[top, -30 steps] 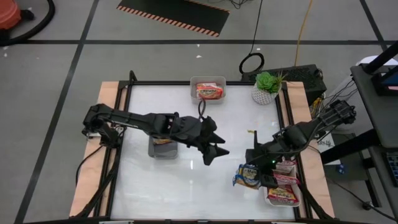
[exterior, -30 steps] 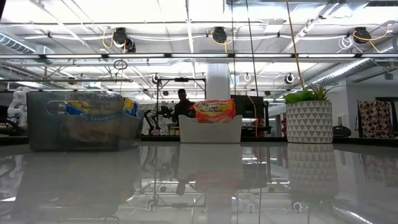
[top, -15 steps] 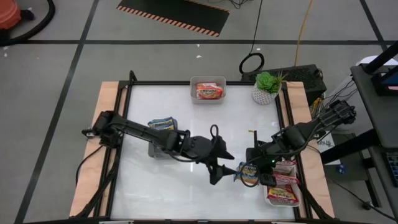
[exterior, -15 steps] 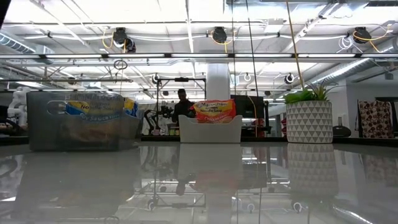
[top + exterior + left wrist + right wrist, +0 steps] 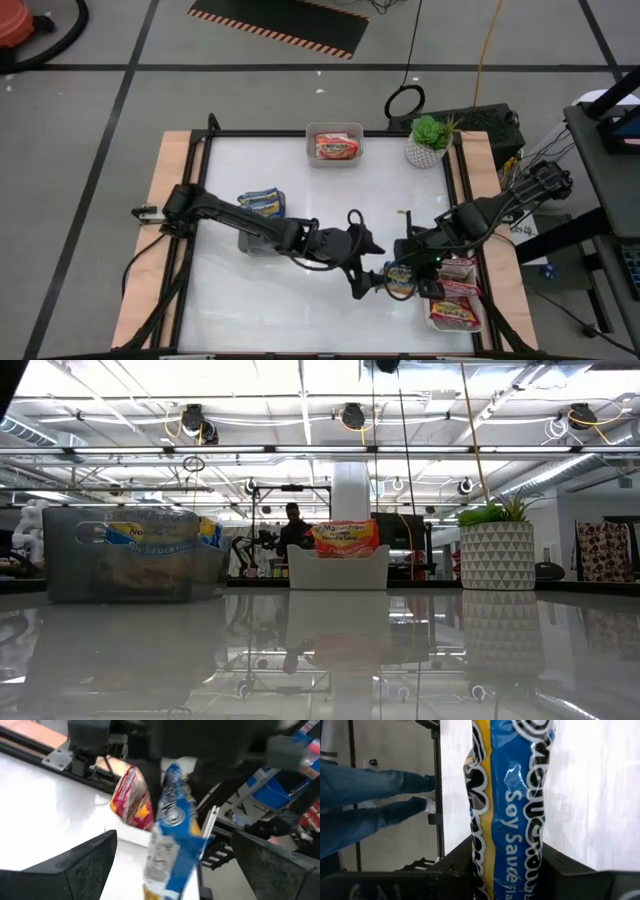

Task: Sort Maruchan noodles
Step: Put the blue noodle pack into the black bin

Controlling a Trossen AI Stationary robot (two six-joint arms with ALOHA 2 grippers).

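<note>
The blue packet (image 5: 507,805) reads "Soy Sauce Fla", cut off at the fingers; the large brand name "Maruchan" is also legible.

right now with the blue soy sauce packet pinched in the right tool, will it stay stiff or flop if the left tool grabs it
The blue packet probably holds its shape: it stands on edge in the right tool without drooping. Its glossy wrapper looks slippery, so the open left tool may slide. It seems light, since a narrow pinch carries it.
</note>
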